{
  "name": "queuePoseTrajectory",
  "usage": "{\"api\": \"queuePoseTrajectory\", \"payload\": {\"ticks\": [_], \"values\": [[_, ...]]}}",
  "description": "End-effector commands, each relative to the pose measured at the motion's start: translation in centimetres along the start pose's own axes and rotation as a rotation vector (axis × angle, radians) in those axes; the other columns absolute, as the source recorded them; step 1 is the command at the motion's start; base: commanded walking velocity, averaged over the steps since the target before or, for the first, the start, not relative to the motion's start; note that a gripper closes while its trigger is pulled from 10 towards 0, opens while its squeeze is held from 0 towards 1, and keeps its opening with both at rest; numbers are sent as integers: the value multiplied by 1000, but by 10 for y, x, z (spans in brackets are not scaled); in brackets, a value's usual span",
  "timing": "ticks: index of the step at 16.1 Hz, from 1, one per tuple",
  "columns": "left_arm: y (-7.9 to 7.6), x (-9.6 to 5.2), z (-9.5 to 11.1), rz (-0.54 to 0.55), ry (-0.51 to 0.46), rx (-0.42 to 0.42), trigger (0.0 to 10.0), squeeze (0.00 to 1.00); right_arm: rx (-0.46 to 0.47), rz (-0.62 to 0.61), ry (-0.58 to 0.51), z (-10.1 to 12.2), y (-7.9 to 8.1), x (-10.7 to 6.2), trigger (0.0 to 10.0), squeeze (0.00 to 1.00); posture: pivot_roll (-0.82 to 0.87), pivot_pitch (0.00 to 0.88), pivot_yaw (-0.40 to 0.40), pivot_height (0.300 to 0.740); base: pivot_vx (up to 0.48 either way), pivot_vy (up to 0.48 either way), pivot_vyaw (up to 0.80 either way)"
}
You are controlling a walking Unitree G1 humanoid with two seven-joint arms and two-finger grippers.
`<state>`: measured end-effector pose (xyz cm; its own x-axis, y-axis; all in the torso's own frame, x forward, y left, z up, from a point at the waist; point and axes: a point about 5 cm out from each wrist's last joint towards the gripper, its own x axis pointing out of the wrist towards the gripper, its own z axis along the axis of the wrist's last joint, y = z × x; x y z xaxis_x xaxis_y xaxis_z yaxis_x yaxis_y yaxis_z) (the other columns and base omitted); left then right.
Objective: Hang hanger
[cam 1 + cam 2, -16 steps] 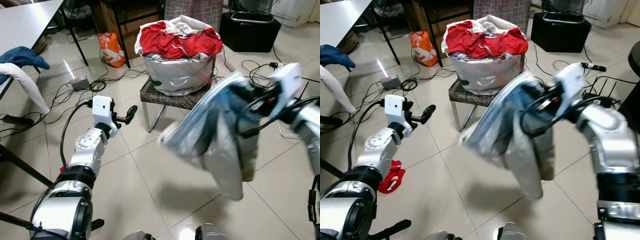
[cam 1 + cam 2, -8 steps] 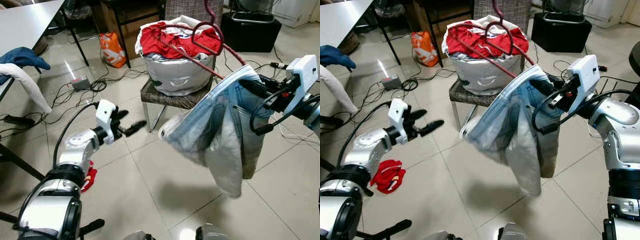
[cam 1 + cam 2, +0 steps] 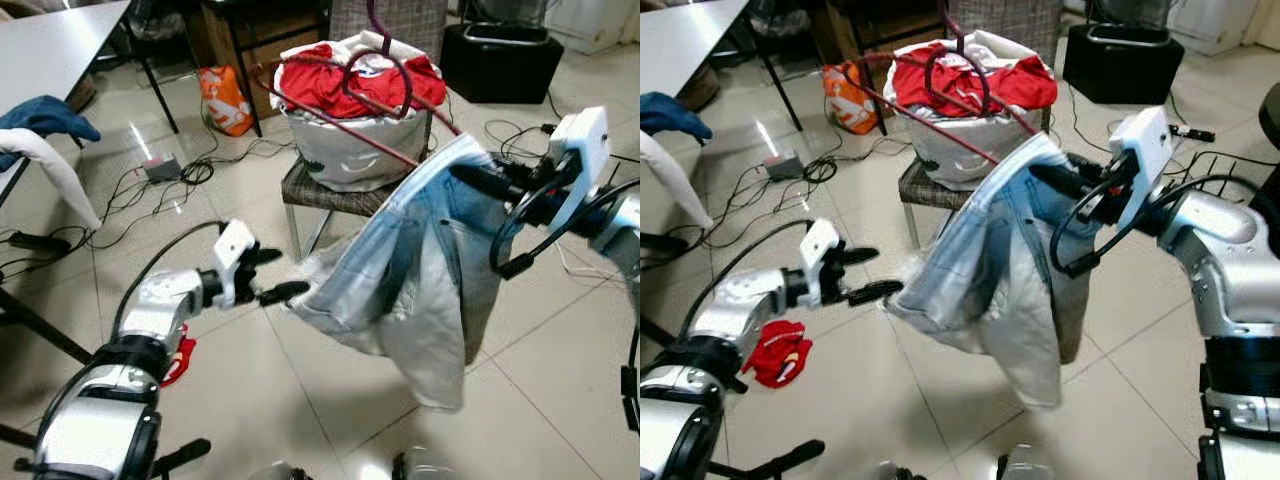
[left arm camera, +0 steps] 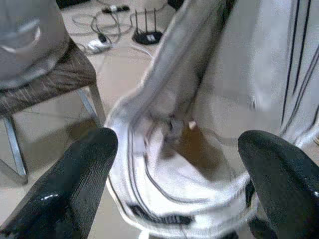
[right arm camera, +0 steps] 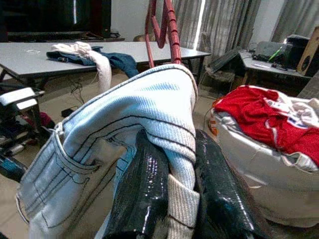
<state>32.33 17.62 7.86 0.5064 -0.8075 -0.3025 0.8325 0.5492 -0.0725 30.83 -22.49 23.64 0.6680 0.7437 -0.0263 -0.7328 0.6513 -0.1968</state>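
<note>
Hanger (image 3: 372, 85), one, dark red, raised in front of basket (image 3: 352, 150), draped with one pale denim garment (image 3: 420, 270). Right gripper (image 5: 172, 199) clenched on denim below hanger. Left gripper (image 3: 273, 275) spread wide, near denim's free waistband end. Bare floor (image 3: 340, 380) below hanger.

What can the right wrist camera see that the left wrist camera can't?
The right wrist view alone shows the red hanger, the grey table with clothes, and the right hand pinching the denim. The left wrist view alone shows the chair legs and the router on the floor. Both show the pale denim garment.
</note>
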Motion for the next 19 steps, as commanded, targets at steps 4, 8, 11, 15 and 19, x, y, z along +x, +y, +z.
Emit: {"api": "queuePoseTrajectory", "payload": {"ticks": [4,8,11,15,19], "values": [[-2,-9,-2,-81,17,-27,10000,0,-33,22,-92,22,2,2,10000,0,-232,0,147,740,0,0,0],[-26,10,-10,-182,-44,-111,10000,0,-25,40,-146,33,4,5,10000,0,-234,0,142,740,0,0,0],[-18,11,0,-114,-112,-158,10000,0,-29,62,-136,33,7,6,10000,0,-236,0,139,740,0,0,0],[-3,5,19,-31,-181,-169,10000,0,-16,66,-113,25,11,8,10000,0,-235,0,138,740,0,0,0],[-15,12,10,-94,-143,-166,10000,0,-7,59,-130,26,13,9,10000,0,-235,0,138,740,0,0,0]]}}
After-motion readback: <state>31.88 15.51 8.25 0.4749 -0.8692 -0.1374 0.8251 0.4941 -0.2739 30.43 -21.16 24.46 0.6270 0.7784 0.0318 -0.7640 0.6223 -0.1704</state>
